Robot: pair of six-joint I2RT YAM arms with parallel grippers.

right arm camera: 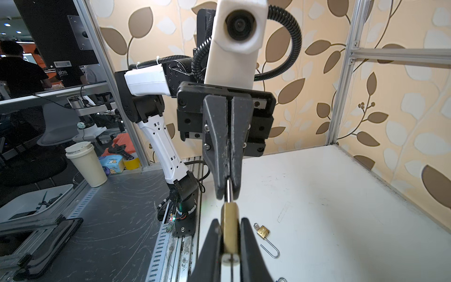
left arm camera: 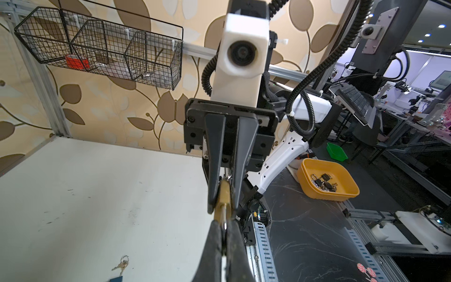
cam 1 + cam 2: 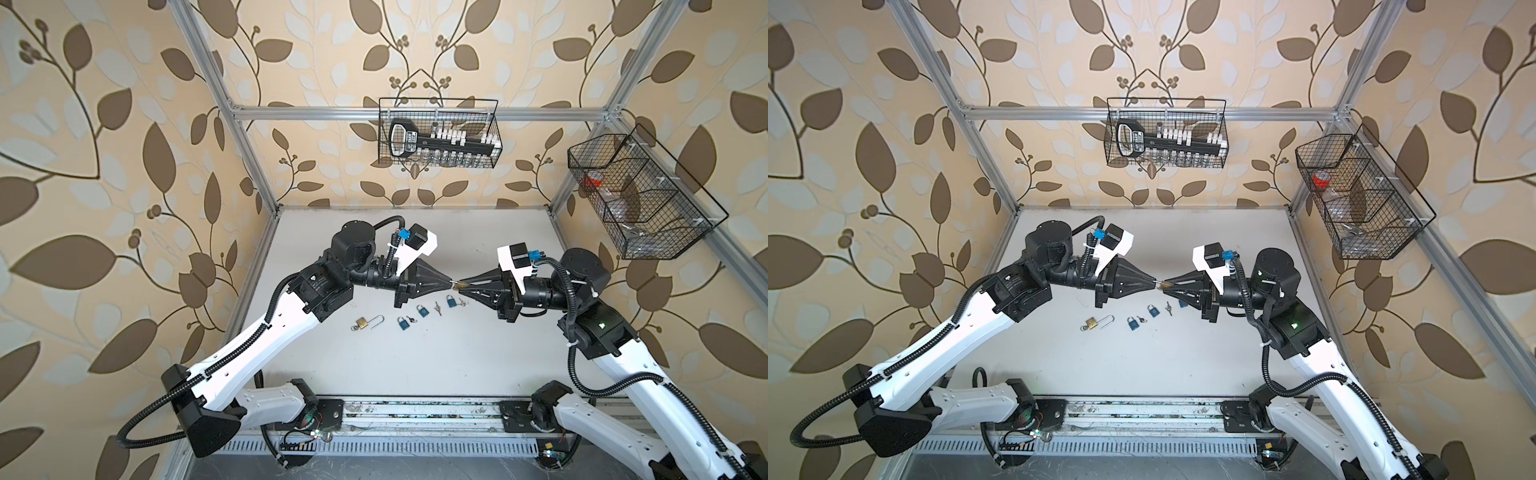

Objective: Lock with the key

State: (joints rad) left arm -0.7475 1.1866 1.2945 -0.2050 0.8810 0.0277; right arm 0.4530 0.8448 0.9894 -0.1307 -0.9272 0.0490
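- Your left gripper (image 3: 451,284) and right gripper (image 3: 465,285) meet tip to tip in the air above the white table (image 3: 415,374), near its middle in both top views.
- The brass padlock (image 1: 229,229) is held between them, clear of the table.
- Your right gripper is clamped narrow on the padlock's brass body, with one finger on each flat face.
- Your left gripper is pinched all but closed on the silver shackle (image 1: 228,191), which sticks out of the body toward it.
- You cannot tell from any view whether a key sits in this padlock, because its far end is hidden between the right gripper's fingers.
- On the table below lie a second brass padlock (image 3: 362,323) with a long shackle and three blue padlocks (image 3: 402,323) in a loose row.
- Loose keys (image 3: 437,308) lie among the blue ones.
- Both grippers hang well above that row, apart from everything in it.
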